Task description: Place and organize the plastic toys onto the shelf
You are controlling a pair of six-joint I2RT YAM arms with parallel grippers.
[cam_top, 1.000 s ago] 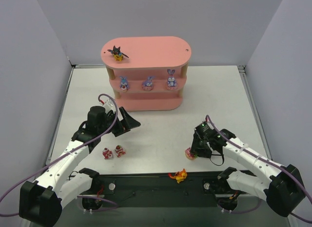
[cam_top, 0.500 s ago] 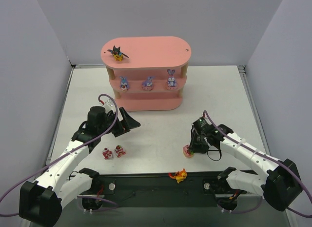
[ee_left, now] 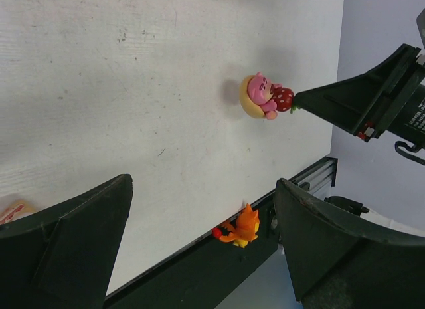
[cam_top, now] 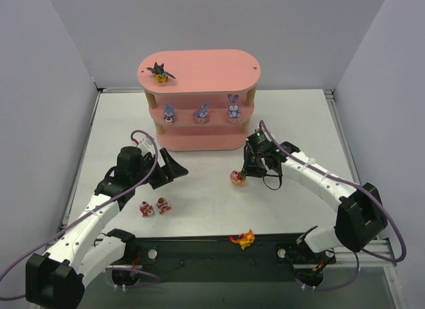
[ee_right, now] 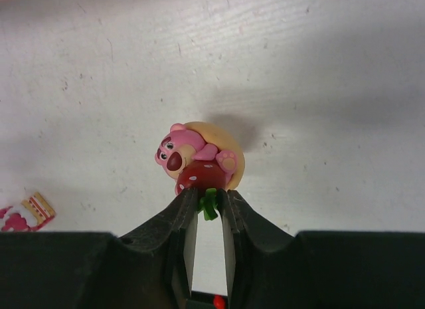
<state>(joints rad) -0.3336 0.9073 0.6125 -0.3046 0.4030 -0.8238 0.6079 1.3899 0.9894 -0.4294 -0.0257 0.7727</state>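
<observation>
Left fingers [ee_left: 66, 249] cut off by bottom edge

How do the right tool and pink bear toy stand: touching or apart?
Touching. The right wrist view shows the right tool pinching the green leaf on the pink bear toy.

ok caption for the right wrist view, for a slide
Right tool pinches the pink bear figurine by its strawberry's green stem over the white table

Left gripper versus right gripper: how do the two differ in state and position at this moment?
The left gripper stands wide open and empty; the right gripper is shut on the strawberry end of a pink bear figurine. The left gripper sits before the left end of the pink three-tier shelf, the right gripper before its right end. Both are black.
</observation>
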